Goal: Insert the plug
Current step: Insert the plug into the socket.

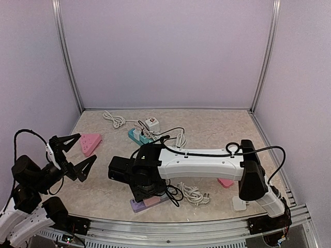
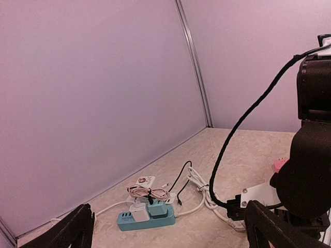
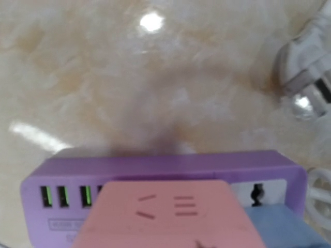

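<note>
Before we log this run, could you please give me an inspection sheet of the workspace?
Surface: beige marbled table, no spills seen.
Job's things: purple power strip at the near edge; pink plug close over it, seating cannot be told.
Clutter: teal power strip with plugs in it at the back; pink wedge on the left.
Grippers: left gripper open, raised, empty; right gripper over the purple power strip, fingers hidden.
Cables: white cable coiled beside the purple power strip; another white lead at the back; black cable looping along the right arm.
Surroundings: plain pale walls, metal posts at the corners.
</note>
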`<state>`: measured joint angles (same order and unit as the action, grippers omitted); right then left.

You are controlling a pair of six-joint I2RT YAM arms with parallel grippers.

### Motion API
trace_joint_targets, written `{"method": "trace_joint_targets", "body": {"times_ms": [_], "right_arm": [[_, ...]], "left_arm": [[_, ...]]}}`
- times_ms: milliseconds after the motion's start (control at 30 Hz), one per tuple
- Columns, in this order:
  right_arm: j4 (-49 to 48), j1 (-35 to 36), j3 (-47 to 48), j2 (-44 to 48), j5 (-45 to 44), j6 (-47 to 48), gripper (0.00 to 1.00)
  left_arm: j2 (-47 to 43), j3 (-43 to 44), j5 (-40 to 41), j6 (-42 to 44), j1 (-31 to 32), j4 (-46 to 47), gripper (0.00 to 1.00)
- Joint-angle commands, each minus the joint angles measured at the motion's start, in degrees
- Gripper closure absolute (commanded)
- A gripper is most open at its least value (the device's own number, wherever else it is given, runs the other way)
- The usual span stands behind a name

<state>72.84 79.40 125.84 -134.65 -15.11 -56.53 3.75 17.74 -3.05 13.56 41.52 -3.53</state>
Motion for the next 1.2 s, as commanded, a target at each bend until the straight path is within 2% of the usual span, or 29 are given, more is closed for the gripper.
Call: {"method": "trace_joint_targets", "body": {"times_ms": [0, 100, 433, 533, 633, 800, 900, 1167], "right_arm": [[6.3, -1.8, -5.5, -4.5, 1.7, -1.6, 1.00], [10.2, -1.7, -4.3, -5.8, 1.2, -2.3, 1.00], [-11.5, -2.2, -22.1, -0.9, 10.3, -4.2, 1.00], [-10.1, -2.3, -23.1, -0.4, 9.8, -4.4, 1.00], [-6.9, -2.2, -18.9, 0.4, 7.4, -4.0, 0.98], [0.3, -2.2, -9.1, 0.4, 2.1, -3.2, 0.62], [-0.1, -2.2, -7.6, 0.1, 2.1, -2.9, 0.40], [-1.1, -1.9, -4.3, 0.7, 2.1, -1.5, 0.27]], "left_arm": [[0.4, -0.5, -0.9, 0.8, -0.5, -1.3, 0.01], [0.6, -0.4, -1.4, 0.9, -0.5, -1.5, 0.01], [1.3, -0.3, -2.2, 0.7, -0.4, -1.7, 0.01], [1.6, -0.3, -2.4, 0.6, -0.4, -1.7, 0.01], [1.8, -0.3, -2.5, 0.7, -0.4, -1.8, 0.01], [2.2, -0.4, -2.7, 0.8, -0.4, -1.7, 0.01], [2.2, -0.3, -2.7, 0.8, -0.4, -1.8, 0.01], [2.2, -0.3, -3.0, 1.2, -0.4, -2.0, 0.01]]}}
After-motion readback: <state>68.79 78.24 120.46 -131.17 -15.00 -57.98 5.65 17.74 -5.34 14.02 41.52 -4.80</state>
